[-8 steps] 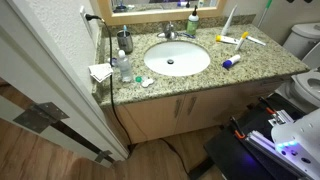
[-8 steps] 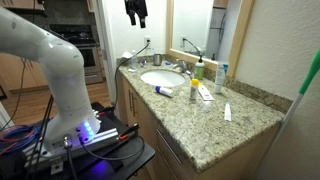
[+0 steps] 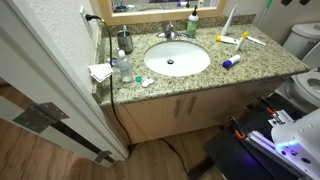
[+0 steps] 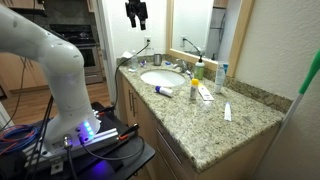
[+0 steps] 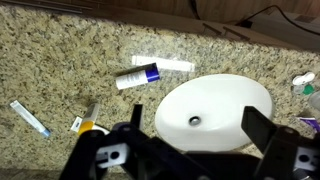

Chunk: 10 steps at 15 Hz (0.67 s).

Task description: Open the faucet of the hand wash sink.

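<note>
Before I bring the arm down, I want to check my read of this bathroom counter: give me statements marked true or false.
1. The gripper hangs high above the sink. True.
2. Its jaws are shut on the faucet. False: they stand open, holding nothing.
3. A pump dispenser stands beside the faucet. True.
4. A tube lies inside the sink. False: the tubes lie on the granite counter.

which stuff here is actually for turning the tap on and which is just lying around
For the job:
faucet
sink
gripper, jaws open, above the sink

Just lying about:
clear bottle
pump dispenser
blue-ended tube
toilet
</note>
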Available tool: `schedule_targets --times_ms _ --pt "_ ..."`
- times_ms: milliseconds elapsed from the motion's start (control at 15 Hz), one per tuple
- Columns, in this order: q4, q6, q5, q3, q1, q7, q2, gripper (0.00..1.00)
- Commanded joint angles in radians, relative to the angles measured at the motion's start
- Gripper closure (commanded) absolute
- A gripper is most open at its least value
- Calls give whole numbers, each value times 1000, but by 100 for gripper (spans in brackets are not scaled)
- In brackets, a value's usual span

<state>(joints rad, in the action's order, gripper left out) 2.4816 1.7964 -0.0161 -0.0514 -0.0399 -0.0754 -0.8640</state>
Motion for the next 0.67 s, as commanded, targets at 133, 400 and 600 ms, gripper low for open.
schedule_targets --times_ms 133,400,600 --pt "-129 161 -36 164 39 -142 319 0" --pt "-155 190 -46 187 62 -200 357 0" --pt "-242 188 -64 188 73 -213 446 0"
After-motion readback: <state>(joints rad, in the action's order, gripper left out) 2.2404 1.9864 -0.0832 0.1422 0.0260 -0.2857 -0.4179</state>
